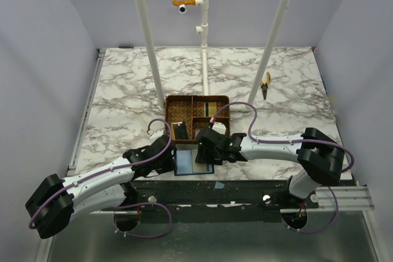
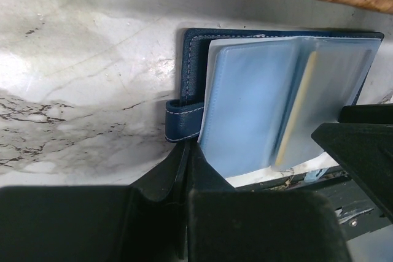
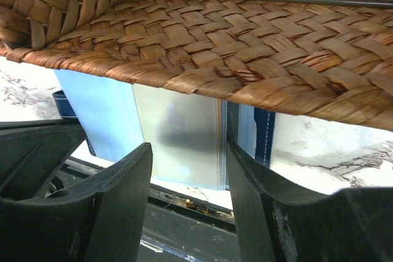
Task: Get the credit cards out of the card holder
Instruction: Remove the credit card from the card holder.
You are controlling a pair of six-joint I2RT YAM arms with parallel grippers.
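The navy card holder lies open at the table's front edge, its clear sleeves fanned out. In the left wrist view the card holder shows a gold card edge inside a sleeve. My left gripper is shut on the holder's navy cover beside the strap. My right gripper is open, its jaws on either side of a sleeve with a card in it, touching nothing. A dark card and a gold card lie in the wicker tray.
The brown wicker divided tray stands just behind the holder; its woven wall hangs close over my right gripper. Yellow-handled pliers lie at the back right. White poles rise from the table behind the tray.
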